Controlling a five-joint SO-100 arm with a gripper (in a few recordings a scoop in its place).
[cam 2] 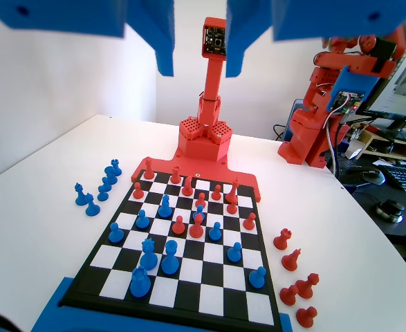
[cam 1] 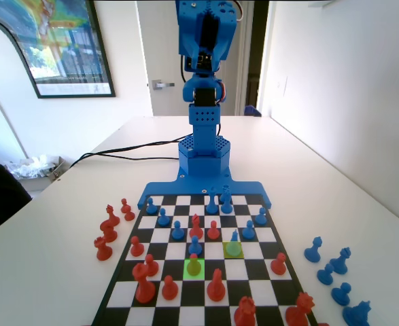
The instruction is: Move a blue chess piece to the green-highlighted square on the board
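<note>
Fixed view: arm (cam 1: 204, 41) raised upright at the far end of the board (cam 1: 272, 255). Blue piece (cam 1: 234, 237) sits on the yellow-green square (cam 1: 234, 249); a red pawn (cam 1: 194, 259) sits on the green square (cam 1: 194, 267), one row nearer and two columns left.

Wrist view: gripper (cam 2: 200, 48) high above the board, jaws apart, holding nothing.

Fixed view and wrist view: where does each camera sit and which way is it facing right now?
Fixed view: high at the board's red-piece end, looking along it at the upright blue arm.
Wrist view: high on the arm, looking down the board the opposite way; the gripper hangs open at top.
Shared: board and pieces.
</note>
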